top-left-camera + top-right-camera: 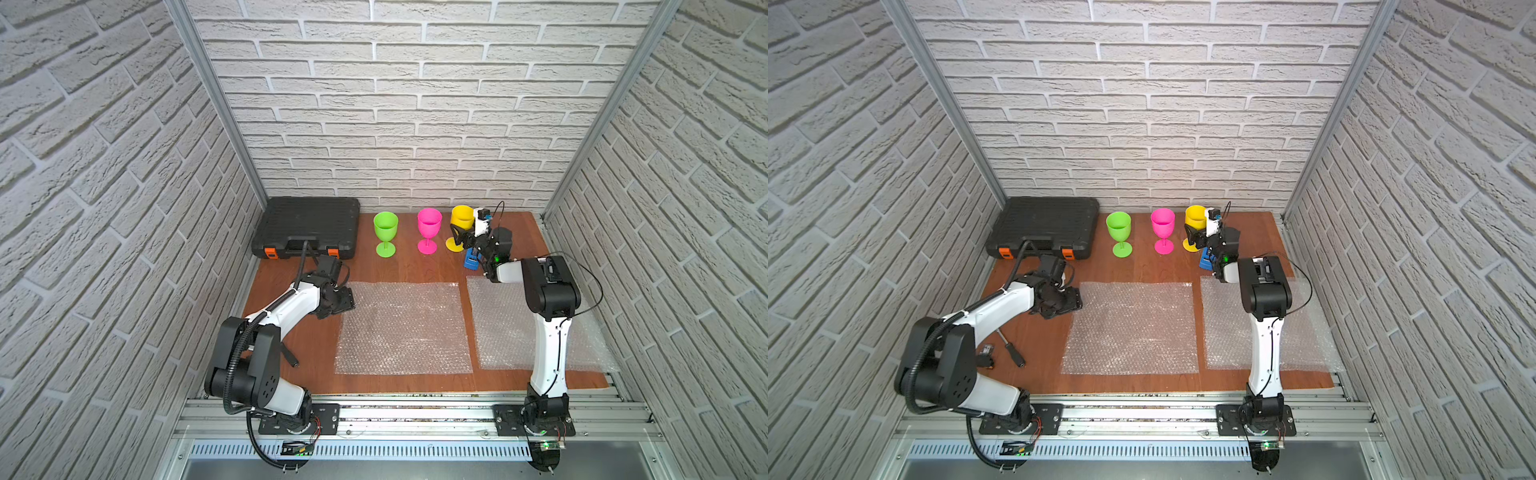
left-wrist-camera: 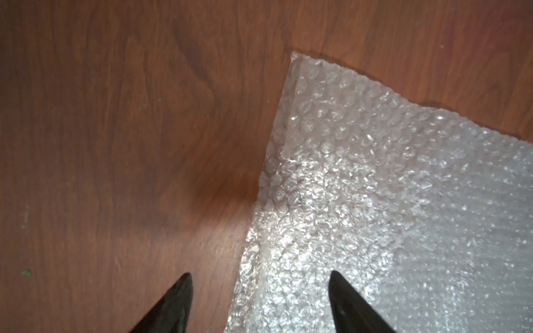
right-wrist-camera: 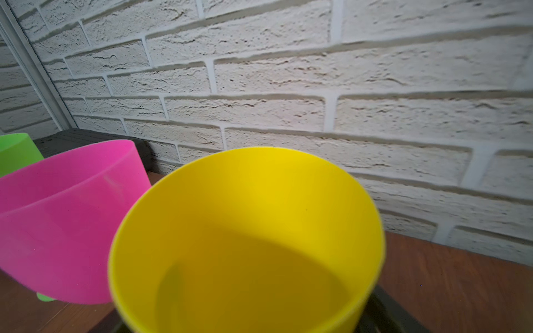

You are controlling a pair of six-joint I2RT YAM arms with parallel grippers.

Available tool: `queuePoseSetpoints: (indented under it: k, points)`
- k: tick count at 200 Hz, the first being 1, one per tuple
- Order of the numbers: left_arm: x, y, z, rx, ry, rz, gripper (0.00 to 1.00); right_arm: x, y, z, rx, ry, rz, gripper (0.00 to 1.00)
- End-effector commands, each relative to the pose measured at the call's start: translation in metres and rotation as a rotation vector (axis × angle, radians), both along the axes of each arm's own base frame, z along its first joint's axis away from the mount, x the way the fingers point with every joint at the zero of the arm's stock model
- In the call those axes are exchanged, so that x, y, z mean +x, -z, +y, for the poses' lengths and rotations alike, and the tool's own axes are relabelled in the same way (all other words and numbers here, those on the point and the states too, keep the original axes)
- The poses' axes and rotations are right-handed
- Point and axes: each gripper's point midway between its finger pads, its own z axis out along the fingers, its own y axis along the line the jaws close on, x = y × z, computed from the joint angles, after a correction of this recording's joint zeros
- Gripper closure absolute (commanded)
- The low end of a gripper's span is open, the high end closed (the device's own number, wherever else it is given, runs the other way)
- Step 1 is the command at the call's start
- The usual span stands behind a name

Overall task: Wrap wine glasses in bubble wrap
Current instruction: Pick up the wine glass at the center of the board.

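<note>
The upright yellow goblet (image 1: pixel 462 217) stands between the right gripper's (image 1: pixel 460 236) wide-spread jaws, gripped or not I can't tell, and the nearest bubble wrap sheet (image 1: pixel 509 332) lies just toward that arm's base.

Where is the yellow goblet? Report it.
In both top views the yellow goblet stands upright at the back of the table, on the robot's right, beside the pink goblet and just behind the blue tape dispenser.
</note>
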Motion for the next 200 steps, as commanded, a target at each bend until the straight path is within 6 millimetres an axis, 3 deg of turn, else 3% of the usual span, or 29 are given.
queuePoseSetpoints:
  k: [1,36,109,157,164,200]
  points:
    - [-0.001,-0.005,0.004,0.012,-0.004,-0.005,0.26,0.0,-0.016,0.001,0.01,-0.015,-0.068,0.22]
    - [-0.003,-0.003,0.004,0.014,0.0,0.002,0.27,-0.002,-0.023,0.001,0.021,-0.013,-0.084,0.29]
    - [-0.004,-0.006,0.006,0.018,-0.001,-0.004,0.27,-0.015,-0.053,-0.003,-0.006,-0.002,-0.12,0.28]
    - [-0.005,-0.013,0.01,0.02,-0.008,-0.026,0.27,-0.043,-0.074,-0.009,-0.041,0.021,-0.103,0.27]
    - [-0.005,-0.015,0.011,0.019,-0.006,-0.032,0.27,-0.051,-0.09,-0.01,-0.046,0.026,-0.12,0.27]
    - [-0.007,-0.025,0.017,0.018,-0.01,-0.059,0.27,-0.083,-0.1,-0.011,-0.038,0.035,-0.026,0.26]
